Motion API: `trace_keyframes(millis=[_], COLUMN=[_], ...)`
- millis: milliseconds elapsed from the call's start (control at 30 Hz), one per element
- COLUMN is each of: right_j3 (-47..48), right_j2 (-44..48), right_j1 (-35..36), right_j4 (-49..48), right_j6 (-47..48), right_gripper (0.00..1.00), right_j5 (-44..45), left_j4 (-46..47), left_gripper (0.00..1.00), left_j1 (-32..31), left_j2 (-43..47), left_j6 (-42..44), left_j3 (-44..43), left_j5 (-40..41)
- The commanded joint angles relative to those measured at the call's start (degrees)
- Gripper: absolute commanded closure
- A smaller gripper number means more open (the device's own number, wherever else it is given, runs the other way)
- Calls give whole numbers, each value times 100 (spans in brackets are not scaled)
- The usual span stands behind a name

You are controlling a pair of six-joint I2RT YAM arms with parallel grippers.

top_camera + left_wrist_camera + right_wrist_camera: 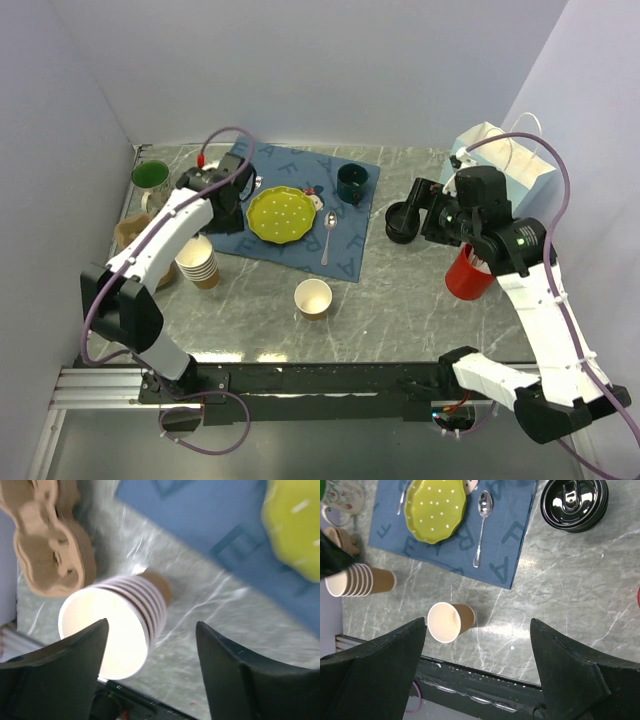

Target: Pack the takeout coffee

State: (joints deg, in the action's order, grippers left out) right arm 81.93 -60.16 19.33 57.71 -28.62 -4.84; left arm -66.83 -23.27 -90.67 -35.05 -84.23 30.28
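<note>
Across the grey marble bench [420, 300], a blue lettered mat [350, 235] covers the middle of the far half, and a white paper bag [530, 180] stands at the far right corner.

The left arm [160, 235] reaches along the left edge. Its left end effector [152, 630] hangs with fingers spread and nothing between them. Its wrist view, blurred, looks down on the stack of paper cups [197, 262], which stands off the mat's near left corner.

The right arm [540, 300] bends in from the right edge. The right end effector [479, 625] is spread wide and empty, above the bench near the pile of black lids [402, 222], just off the mat's right side.

A yellow dotted plate [278, 213] sits on the mat. Brown cardboard cup carriers [130, 235] are stacked against the left edge, and a red cup [467, 272] stands partly hidden beneath the right arm.

A flowered mug with a green inside [150, 180] is at the far left corner, and a dark green mug [352, 183] is on the mat's far right part.

The takeout coffee cup [313, 298], brown paper with its white inside showing, stands upright and alone midway along the near edge, off the mat and apart from both end effectors.

A spoon [329, 235] lies on the mat beside the plate.
</note>
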Motion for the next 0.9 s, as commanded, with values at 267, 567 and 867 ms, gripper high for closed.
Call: trace_keyframes(millis=[267, 567, 867], right_j3=[762, 895, 920], right_j2=[-1628, -2982, -3651], right_j1=[-280, -835, -861], right_j4=[-164, -954, -1351], right_j6=[761, 1814, 2370], right_gripper=[40, 42, 46], right_j5=[1388, 2057, 1986], left_j4=[679, 1936, 2131], left_gripper=[1, 3, 3], left_j1=[-310, -512, -512], left_j2=[1322, 2334, 2687], left_j6=[402, 245, 68], left_j3=[-1079, 46, 232], left_j5=[-1935, -3730, -4013])
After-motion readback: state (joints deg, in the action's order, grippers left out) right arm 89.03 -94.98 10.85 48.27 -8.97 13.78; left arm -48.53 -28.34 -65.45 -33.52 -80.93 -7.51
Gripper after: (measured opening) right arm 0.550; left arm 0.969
